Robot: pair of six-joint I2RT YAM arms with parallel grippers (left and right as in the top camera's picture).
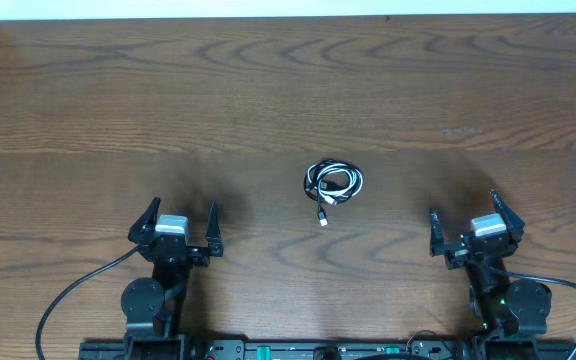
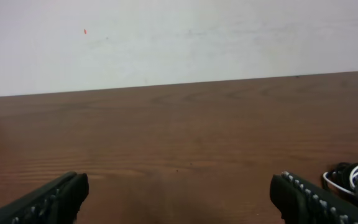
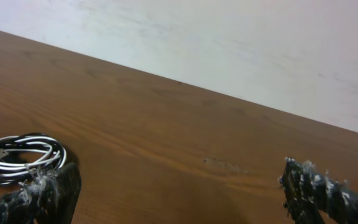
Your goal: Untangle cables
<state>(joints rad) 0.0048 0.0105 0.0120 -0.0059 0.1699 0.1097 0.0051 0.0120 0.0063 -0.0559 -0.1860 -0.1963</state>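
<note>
Leftward of right hand (image 1: 464, 210): cables (image 1: 333, 183)

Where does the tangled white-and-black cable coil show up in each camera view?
Overhead: cable coil just right of centre.
Left wrist: bottom-right corner, partly cut off.
Right wrist: lower left, near the edge.
Shared landmark: white wall beyond the far edge of the table.

Overhead looks down; low wrist views seemingly share cables (image 1: 318, 180).
</note>
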